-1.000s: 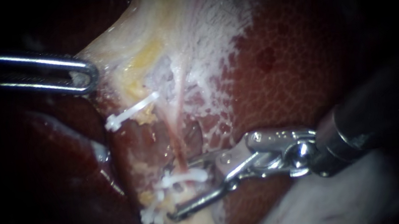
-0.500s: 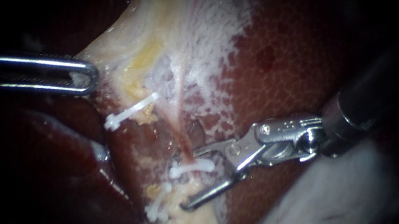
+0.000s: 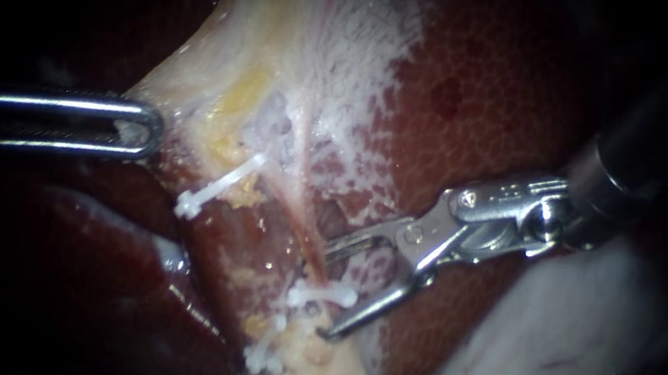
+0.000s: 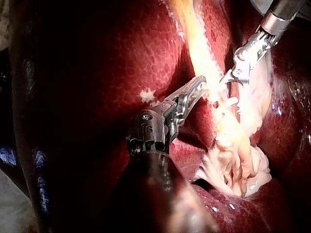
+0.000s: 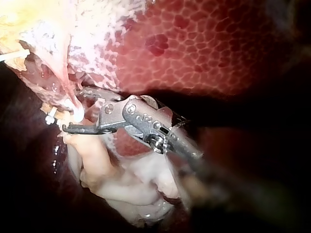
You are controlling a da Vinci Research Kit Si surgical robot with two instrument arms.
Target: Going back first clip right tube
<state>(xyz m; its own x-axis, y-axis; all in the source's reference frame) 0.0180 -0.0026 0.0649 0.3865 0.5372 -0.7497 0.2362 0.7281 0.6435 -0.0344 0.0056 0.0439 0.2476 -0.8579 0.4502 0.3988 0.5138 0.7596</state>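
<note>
The carrying surface is the liver [image 3: 492, 91], dark red and mottled, filling the right and far parts of the endoscope view. 1 pale tissue band [image 3: 291, 48] lies directly on it, running far to near, left of the bare liver. 1 thin pink tube [image 3: 304, 217] runs along this band. 3 white clips sit on the band: an upper clip [image 3: 219, 189] at left, a lower clip [image 3: 321, 294] across the tube, and a nearest clip [image 3: 263, 356]. At near right, a pale soft mass [image 3: 555, 322] rests against the liver.
</note>
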